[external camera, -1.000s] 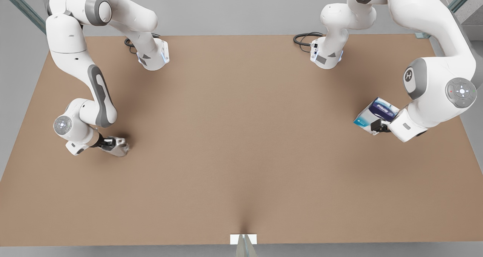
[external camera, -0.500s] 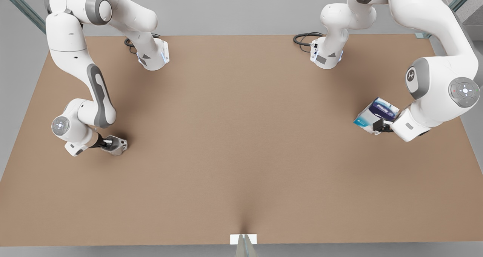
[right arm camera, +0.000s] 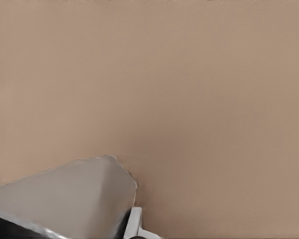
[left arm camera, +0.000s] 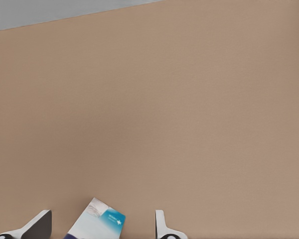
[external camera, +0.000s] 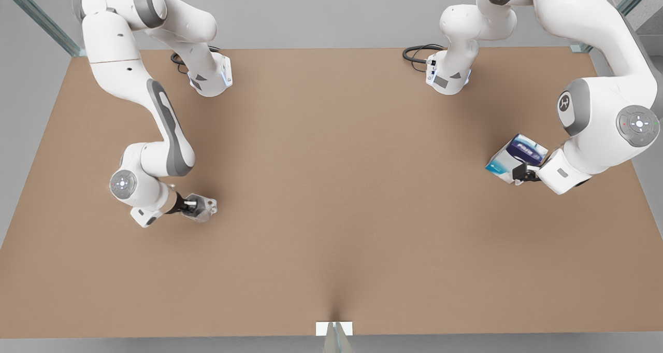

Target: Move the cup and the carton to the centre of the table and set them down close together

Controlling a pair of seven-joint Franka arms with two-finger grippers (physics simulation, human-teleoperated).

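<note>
The pale grey faceted cup [external camera: 203, 208] [right arm camera: 65, 199] is held in my right gripper [external camera: 192, 206], which is shut on it low over the brown table [external camera: 331, 187], at the front view's left. One white fingertip [right arm camera: 134, 225] shows beside the cup. The white carton [external camera: 515, 158] with its dark blue top stands near the front view's right edge. My left gripper [external camera: 522, 173] is at its near side, open. In the left wrist view the carton's corner [left arm camera: 97, 223] lies between the spread fingers [left arm camera: 40, 226], with a gap on both sides.
Both arm bases [external camera: 210, 78] [external camera: 448, 78] and black cables [external camera: 417, 55] sit at the table's far edge. A small white marker [external camera: 334, 328] lies at the near edge. Bare brown tabletop spans the middle between the two grippers.
My right gripper has carried the cup toward the front view's right, nearer the middle. The left gripper drew back slightly from the carton; the carton has not moved.
</note>
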